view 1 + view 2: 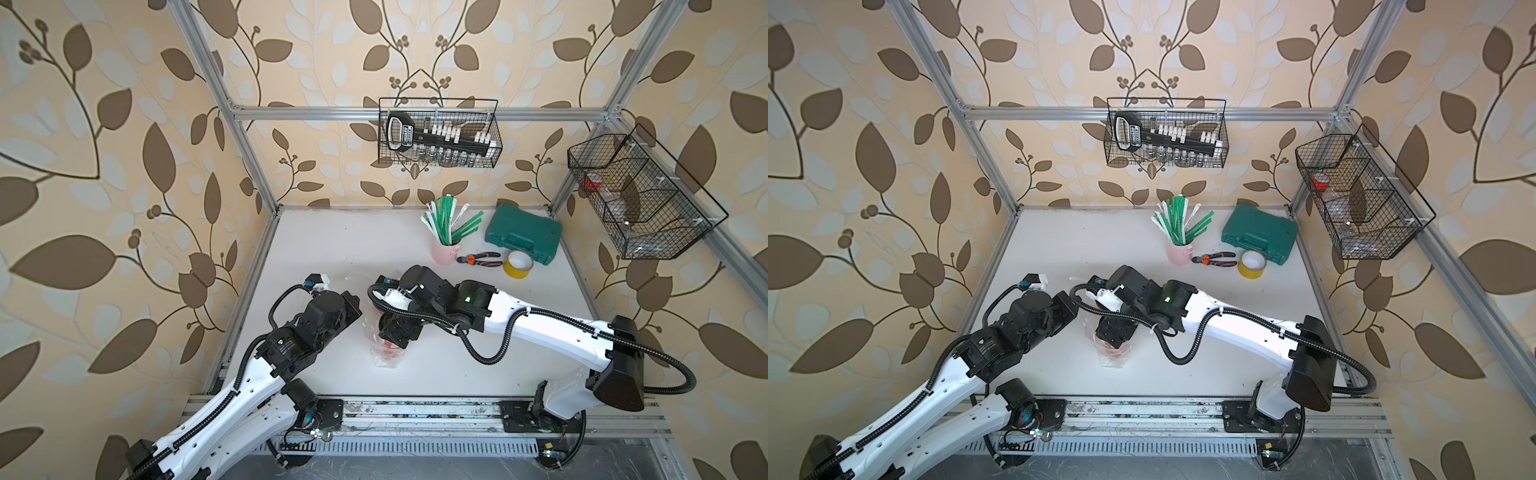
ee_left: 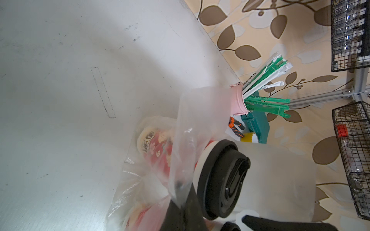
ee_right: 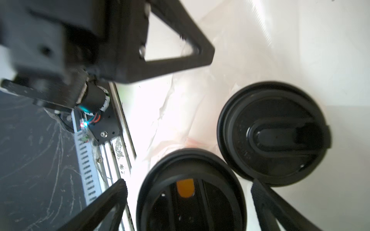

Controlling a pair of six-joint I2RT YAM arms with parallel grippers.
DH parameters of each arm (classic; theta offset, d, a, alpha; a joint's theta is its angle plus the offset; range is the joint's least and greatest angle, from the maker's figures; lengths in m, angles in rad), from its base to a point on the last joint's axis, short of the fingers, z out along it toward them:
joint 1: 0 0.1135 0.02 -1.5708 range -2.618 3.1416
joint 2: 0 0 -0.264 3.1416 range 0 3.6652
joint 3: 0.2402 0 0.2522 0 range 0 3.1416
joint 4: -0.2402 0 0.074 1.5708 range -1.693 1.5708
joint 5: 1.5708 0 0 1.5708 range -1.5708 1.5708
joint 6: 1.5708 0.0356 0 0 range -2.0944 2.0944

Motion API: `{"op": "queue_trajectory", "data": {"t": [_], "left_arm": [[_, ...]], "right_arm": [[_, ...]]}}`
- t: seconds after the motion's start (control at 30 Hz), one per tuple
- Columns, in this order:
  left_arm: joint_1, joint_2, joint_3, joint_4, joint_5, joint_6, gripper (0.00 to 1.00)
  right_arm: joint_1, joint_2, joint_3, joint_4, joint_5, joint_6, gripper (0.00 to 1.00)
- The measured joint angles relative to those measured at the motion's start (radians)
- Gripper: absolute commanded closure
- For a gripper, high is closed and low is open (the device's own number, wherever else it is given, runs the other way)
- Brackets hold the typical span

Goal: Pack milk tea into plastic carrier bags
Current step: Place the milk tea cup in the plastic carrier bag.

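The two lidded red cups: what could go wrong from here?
1. The open right hand straddles one cup; the other cup stands right against it, so a finger might knock either over when lifting away.
2. The left hand pinches only a thin edge of the bag; it may slip or tear.

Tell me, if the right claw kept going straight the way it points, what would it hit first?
Most likely one milk tea cup's black lid, in the plastic bag: the right gripper hangs open over it, a finger on either side. How far off is unclear.
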Motion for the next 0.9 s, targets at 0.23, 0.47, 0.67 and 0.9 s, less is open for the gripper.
{"op": "queue_trajectory", "data": {"t": [0.23, 0.47, 0.67, 0.9], "left_arm": [[0.000, -0.002, 0.000, -0.002, -0.004, 0.000, 1.00], [0.000, -0.007, 0.000, -0.009, -0.016, 0.000, 1.00], [0.000, -0.006, 0.000, -0.009, -0.018, 0.000, 1.00], [0.000, 0.002, 0.001, -0.009, -0.018, 0.002, 1.00]], "right_arm": [[-0.048, -0.144, 0.013, -0.004, 0.109, 0.110, 0.03], [-0.196, -0.190, -0.142, 0.016, 0.053, 0.204, 0.15], [-0.190, -0.175, -0.206, 0.016, -0.027, 0.257, 0.42], [-0.190, -0.171, -0.203, 0.017, -0.056, 0.330, 0.88]]}}
